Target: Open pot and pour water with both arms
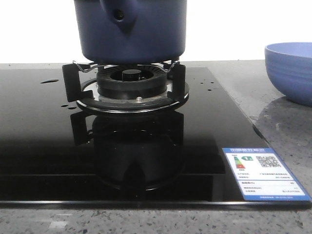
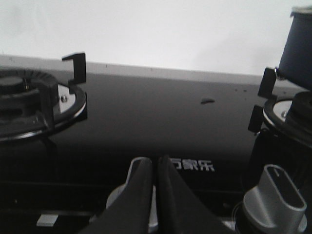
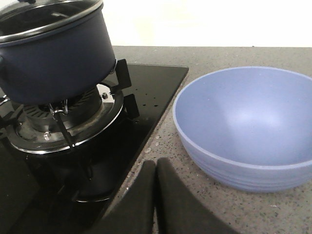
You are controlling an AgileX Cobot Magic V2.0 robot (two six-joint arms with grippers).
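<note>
From the front, your pot [image 1: 130, 29] sits on the burner's metal supports [image 1: 129, 85], its handle stub facing the camera, so neither arm has lifted it; drops dot the black glass cooktop [image 1: 44, 136]. Through the left wrist camera, your left gripper [image 2: 156, 195] hangs pressed closed and empty above the stove knobs [image 2: 275, 200]. Through the right wrist camera, your right gripper [image 3: 156, 195] is likewise closed and empty, just before the light-blue bowl [image 3: 248, 126], likely waiting to receive water; the pot's glass lid [image 3: 48, 17] is on.
</note>
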